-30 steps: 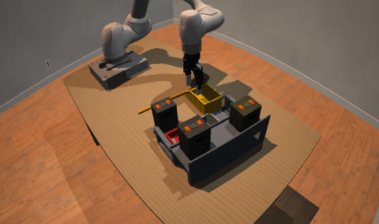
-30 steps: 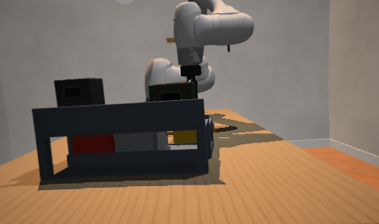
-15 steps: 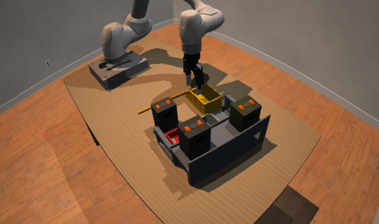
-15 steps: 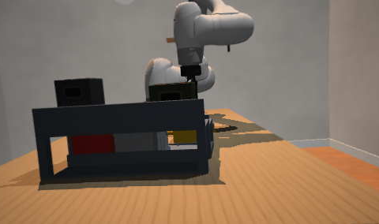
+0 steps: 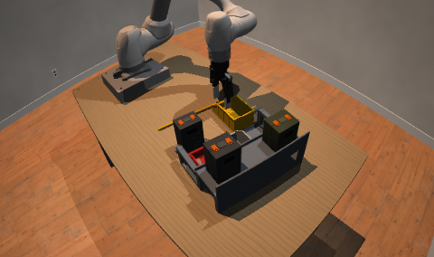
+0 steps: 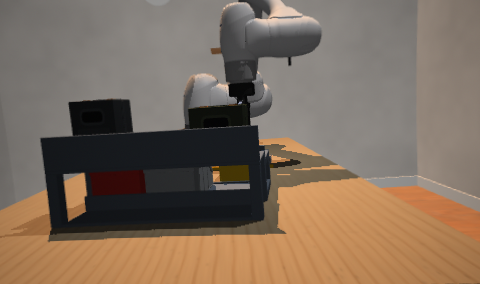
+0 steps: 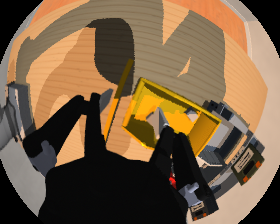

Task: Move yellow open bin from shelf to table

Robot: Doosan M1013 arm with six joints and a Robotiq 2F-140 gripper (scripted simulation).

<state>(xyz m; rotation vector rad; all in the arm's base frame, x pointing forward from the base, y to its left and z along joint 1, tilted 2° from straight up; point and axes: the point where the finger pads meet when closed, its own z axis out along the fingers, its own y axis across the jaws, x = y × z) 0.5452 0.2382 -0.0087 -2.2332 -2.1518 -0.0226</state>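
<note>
The yellow open bin (image 5: 235, 113) stands upright at the far side of the dark shelf (image 5: 247, 167), next to its end post. I cannot tell if its base rests on the shelf or on the table. It also shows in the wrist view (image 7: 167, 119) and through the shelf in the exterior view (image 6: 230, 173). My gripper (image 5: 224, 96) hangs just above the bin's far-left wall. In the wrist view the gripper (image 7: 127, 121) is open, with one finger on each side of that wall and nothing held. The bin's contents are unclear.
A thin yellow bar (image 5: 185, 117) lies on the table from the bin towards the left. A red bin (image 5: 198, 155) and a grey bin (image 5: 243, 136) sit in the shelf. Two black boxes (image 5: 188, 128) (image 5: 221, 156) and an olive box (image 5: 281, 128) stand on top of it.
</note>
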